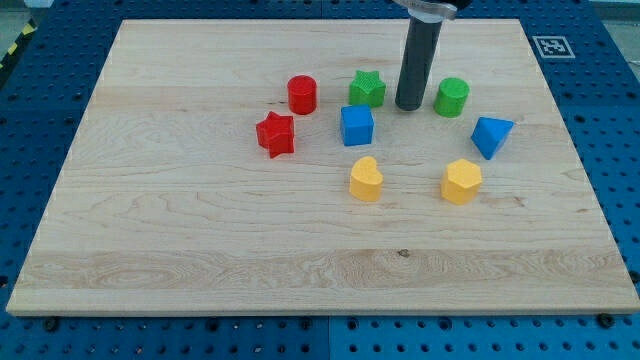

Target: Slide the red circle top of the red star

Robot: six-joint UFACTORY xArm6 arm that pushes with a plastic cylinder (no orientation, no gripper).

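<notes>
The red circle (302, 94) stands up and to the right of the red star (276, 134), a small gap between them. My tip (408, 106) rests on the board between the green star (367, 89) and the green circle (452, 97). It is well to the right of the red circle, with the green star between them. It touches no block.
A blue cube (357, 125) sits below the green star. A blue triangular block (491, 136) lies at the right. A yellow heart (366, 179) and a yellow hexagon (461, 181) lie lower down. The wooden board (200, 230) ends near all view edges.
</notes>
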